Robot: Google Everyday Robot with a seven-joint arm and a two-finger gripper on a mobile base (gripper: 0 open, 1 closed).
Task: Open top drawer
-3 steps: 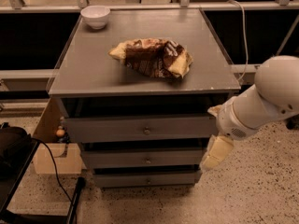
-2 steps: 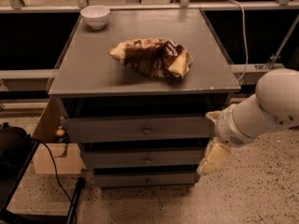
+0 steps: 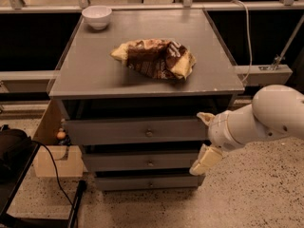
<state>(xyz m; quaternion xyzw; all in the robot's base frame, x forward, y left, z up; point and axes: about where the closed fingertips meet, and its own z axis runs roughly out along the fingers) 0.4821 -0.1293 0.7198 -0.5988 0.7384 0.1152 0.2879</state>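
The top drawer (image 3: 114, 131) is at the centre of the frame, under the surface (image 3: 95, 75), and looks closed. It is stiff wood and probably heavy to slide. The small metal knob (image 3: 149, 133) is the only hold and may be slippery. The tool (image 3: 204, 139), centre right, is spread and empty. I count three drawers, three knobs, one bowl (image 3: 97, 16) and one bag (image 3: 154, 58).

Speckled terrazzo floor (image 3: 251, 198), dim warm light. Grey cabinet (image 3: 85, 75) backs onto dark wall panels (image 3: 266, 37) with a grey ledge (image 3: 266, 74). White cable (image 3: 248, 27) hangs at right. Cardboard box (image 3: 50, 148) and black bag (image 3: 13, 151) at left. My gripper (image 3: 205, 139) sits at the cabinet's right edge, fingers spread.
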